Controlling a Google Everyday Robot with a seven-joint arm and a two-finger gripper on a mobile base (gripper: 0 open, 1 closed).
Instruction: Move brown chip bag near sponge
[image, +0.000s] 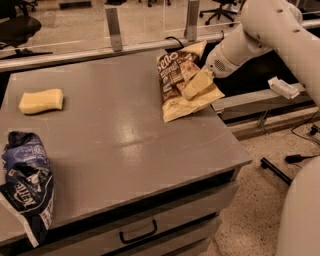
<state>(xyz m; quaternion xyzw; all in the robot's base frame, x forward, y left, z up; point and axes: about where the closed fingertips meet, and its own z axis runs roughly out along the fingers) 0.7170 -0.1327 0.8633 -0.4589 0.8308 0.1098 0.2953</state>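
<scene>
Three things share the grey worktop (125, 150), and only one of them is yours to move. Nearest, at the near left corner, a dark blue and white bag (25, 182) lies crumpled; leave it be. Further back along the left edge sits the sponge (41, 101), flat, its long side running left to right. Farthest, by the far right corner, lies the brown chip bag (172, 75). Its long axis runs from the far edge toward the near edge, and its pale yellow lower end fans out toward the right edge.

The gripper (196, 85) reaches in over the right edge and sits on the bag's right half, touching it. You cannot tell from this angle whether it is clamped on the bag or merely pressed against it.

What your next move turns on: the sponge is well apart from the bag, across the worktop toward the left edge and slightly nearer. The carry looks to run crosswise to the bag's long axis, leftward and away from the arm's side, with nothing lying between the two. The blue bag sits well off that line.
</scene>
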